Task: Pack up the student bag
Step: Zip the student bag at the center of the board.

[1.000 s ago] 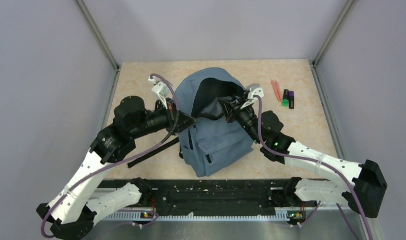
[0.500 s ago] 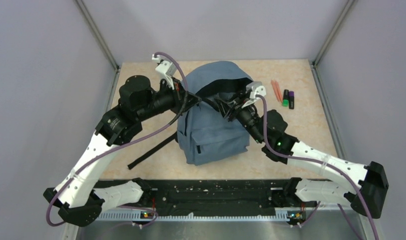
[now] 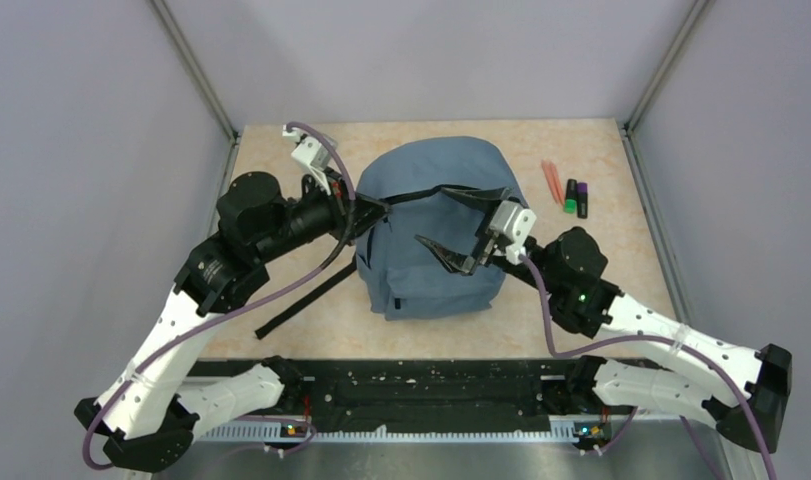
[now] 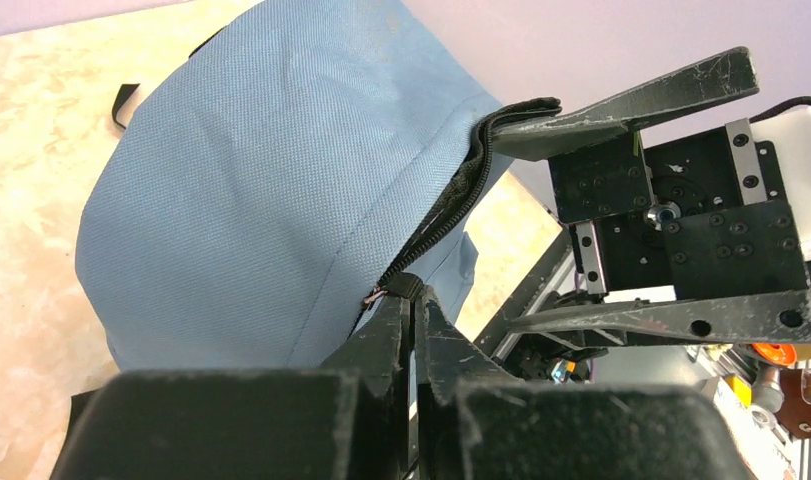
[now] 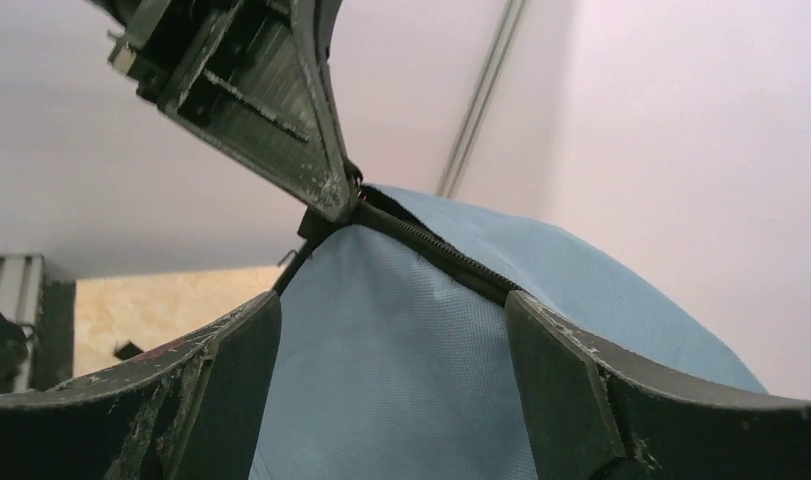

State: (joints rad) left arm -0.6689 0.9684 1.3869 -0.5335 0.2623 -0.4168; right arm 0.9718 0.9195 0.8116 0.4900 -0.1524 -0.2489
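The student bag (image 3: 436,250), a dusty-blue backpack, stands in the middle of the table with its black zipper line (image 3: 421,193) running across the top. My left gripper (image 3: 383,205) is shut on the zipper pull (image 4: 406,287) at the bag's left side. The same grip shows at the top of the right wrist view, at the tip of the left gripper (image 5: 339,205). My right gripper (image 3: 463,226) is open in front of the bag, with blue fabric (image 5: 391,350) between its fingers and nothing pinched. One fingertip (image 4: 541,118) touches the zipper edge.
Two orange pens (image 3: 552,181) and two highlighters (image 3: 576,198) lie at the back right of the table. A black strap (image 3: 303,298) trails from the bag toward the front left. Grey walls and metal posts enclose the table; a black rail (image 3: 431,385) runs along the near edge.
The bag's wide dark mouth has narrowed to a thin zipper line. My right gripper has let go of the bag's edge, opened and drawn back toward the front. The left gripper stays shut.
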